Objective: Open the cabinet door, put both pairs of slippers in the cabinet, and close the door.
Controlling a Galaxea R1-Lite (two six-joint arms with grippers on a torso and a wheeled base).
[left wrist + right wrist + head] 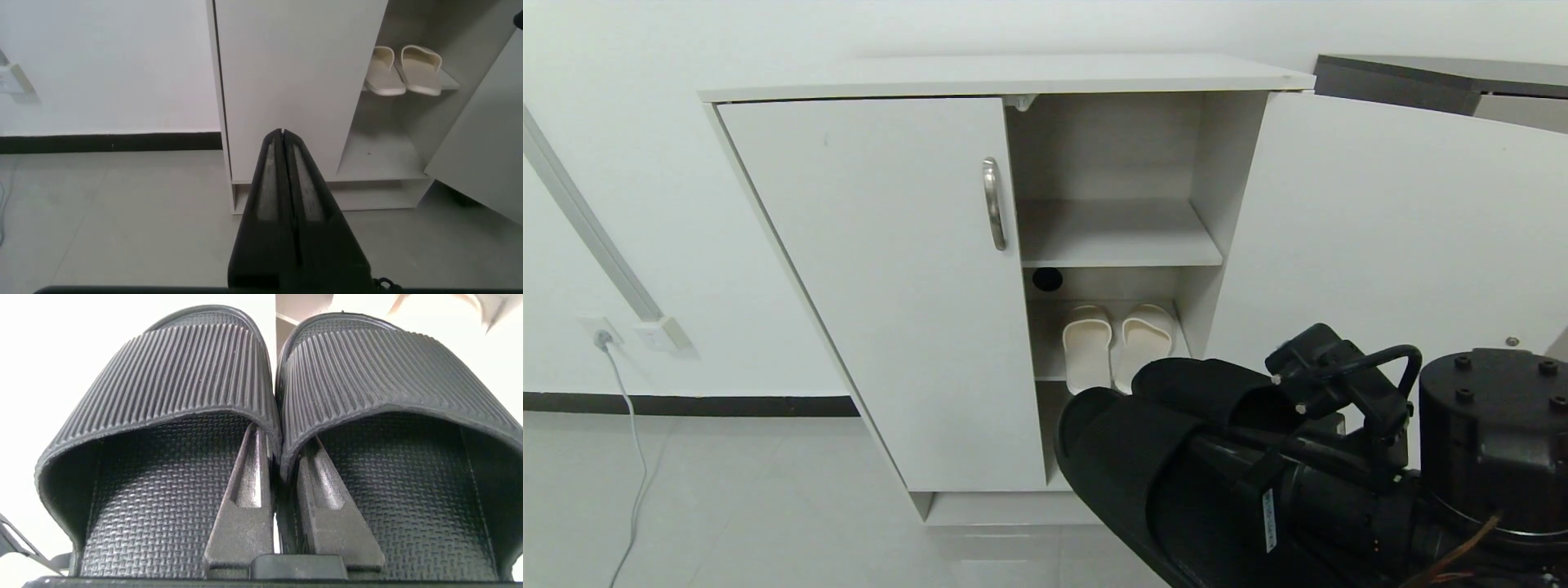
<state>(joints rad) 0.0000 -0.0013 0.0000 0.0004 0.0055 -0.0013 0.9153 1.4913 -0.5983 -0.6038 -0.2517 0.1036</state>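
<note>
The white cabinet (1005,77) stands against the wall with its right door (1388,229) swung open and its left door (882,286) shut. A pair of white slippers (1116,343) rests on the middle shelf, also seen as white slippers (407,69) in the left wrist view. My right gripper (278,449) is shut on a pair of black slippers (270,400), one finger inside each, clamping their inner sides together. In the head view the black slippers (1160,433) hang in front of the cabinet's lower opening. My left gripper (282,135) is shut and empty, low, facing the cabinet's base.
The upper shelf (1115,233) and the bottom shelf (380,155) are bare. A wall socket with a cable (605,339) sits at the left above a pale tiled floor (727,506). A grey unit (1437,82) stands behind the open door.
</note>
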